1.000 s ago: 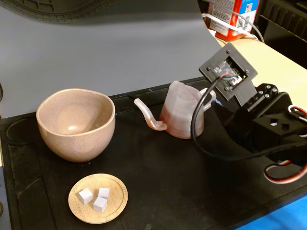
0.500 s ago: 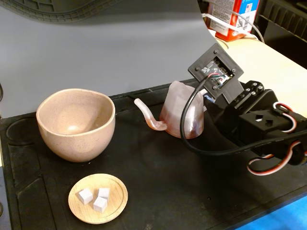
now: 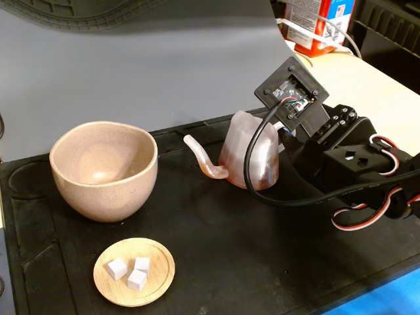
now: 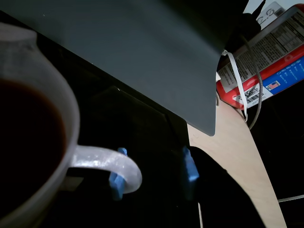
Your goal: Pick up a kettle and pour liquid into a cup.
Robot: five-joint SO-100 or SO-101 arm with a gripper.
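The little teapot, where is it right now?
In the fixed view the kettle stands on the black mat, right of the cup, its spout towards it, with the gripper at its handle.

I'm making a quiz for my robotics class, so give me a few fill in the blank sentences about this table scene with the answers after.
1. The kettle stands to the ____ of the cup in the fixed view.
2. The wooden dish holds ____ white cubes.
3. In the wrist view, the gripper has ____ pads on its fingers.
4. The kettle's spout points toward the ____.

Answers: right; three; blue; cup
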